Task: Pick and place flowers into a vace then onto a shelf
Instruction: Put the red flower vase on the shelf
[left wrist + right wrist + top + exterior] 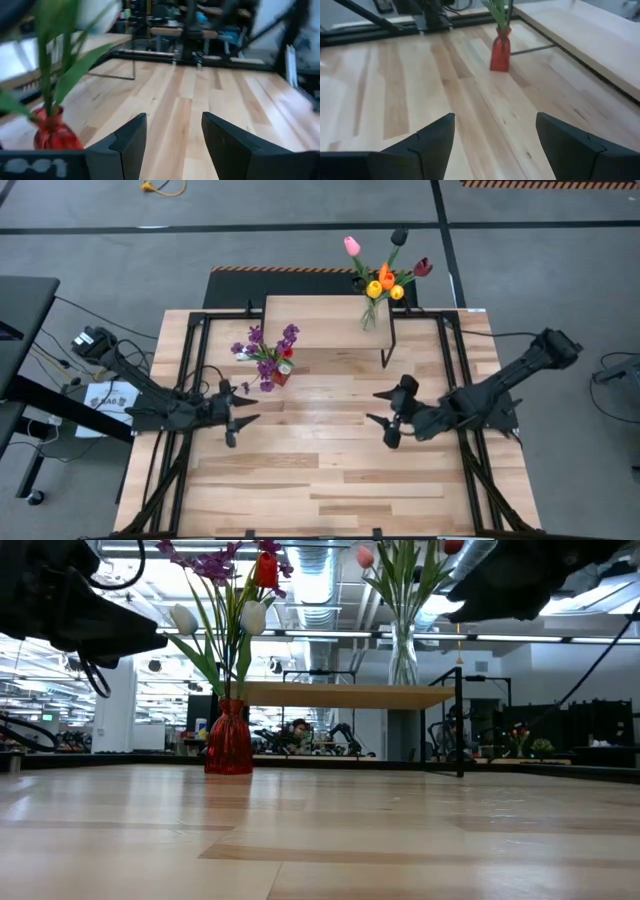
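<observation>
A red vase (pixel 282 374) stands on the tabletop in front of the shelf's left end and holds purple sprigs (pixel 265 350), a red tulip and white tulips (pixel 250 615). A clear glass vase (pixel 403 655) with pink, orange, yellow and maroon tulips (pixel 385 278) stands on the light wood shelf (pixel 325 325), near its right end. My left gripper (pixel 240 412) is open above the table, on the near-left side of the red vase (pixel 55 135). My right gripper (pixel 387 416) is open on the near side of the shelf's right end, facing the red vase (pixel 500 50).
The shelf (pixel 350 695) stands on thin black legs (pixel 459 730) at the table's far middle. Bare plank tabletop (pixel 320 470) stretches between and on the near side of the two grippers. Black frame rails run along the table's left and right edges.
</observation>
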Motion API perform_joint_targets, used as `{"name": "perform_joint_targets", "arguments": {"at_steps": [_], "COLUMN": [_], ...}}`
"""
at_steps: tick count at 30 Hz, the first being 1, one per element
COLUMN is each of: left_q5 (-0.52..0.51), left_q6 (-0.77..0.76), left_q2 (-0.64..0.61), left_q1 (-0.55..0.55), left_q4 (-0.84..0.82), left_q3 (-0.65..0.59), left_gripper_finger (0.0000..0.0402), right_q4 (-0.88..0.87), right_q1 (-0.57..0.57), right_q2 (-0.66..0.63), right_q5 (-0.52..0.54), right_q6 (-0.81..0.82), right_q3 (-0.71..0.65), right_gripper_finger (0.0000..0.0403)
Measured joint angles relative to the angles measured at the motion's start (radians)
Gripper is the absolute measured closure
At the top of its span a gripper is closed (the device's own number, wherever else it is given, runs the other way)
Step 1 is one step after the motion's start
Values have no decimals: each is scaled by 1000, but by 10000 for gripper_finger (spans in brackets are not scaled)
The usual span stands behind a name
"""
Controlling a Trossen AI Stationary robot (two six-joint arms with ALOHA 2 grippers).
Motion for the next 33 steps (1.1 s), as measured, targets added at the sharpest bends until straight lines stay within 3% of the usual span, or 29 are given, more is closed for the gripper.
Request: {"name": "perform_joint_targets", "arguments": {"at_steps": [10,24,30,33], "left_q5": [25,23,-10,-12], "left_q6": [-158,-108,-185,-190], "left_q2": [0,2,67,135], "left_q1": [116,288,322,321], "left_q4": [-115,-126,-107,-20], "left_q3": [0,0,0,0], "left_gripper_finger": [217,184,184,184], "right_q4": [112,145,142,141], "right_q1": [25,17,16,16], "right_q2": [139,169,169,169], "right_q5": [42,54,72,78], "right_q6": [7,-1,-26,-28], "right_q3": [0,0,0,0], "right_gripper_finger": [133,132,132,132]}}
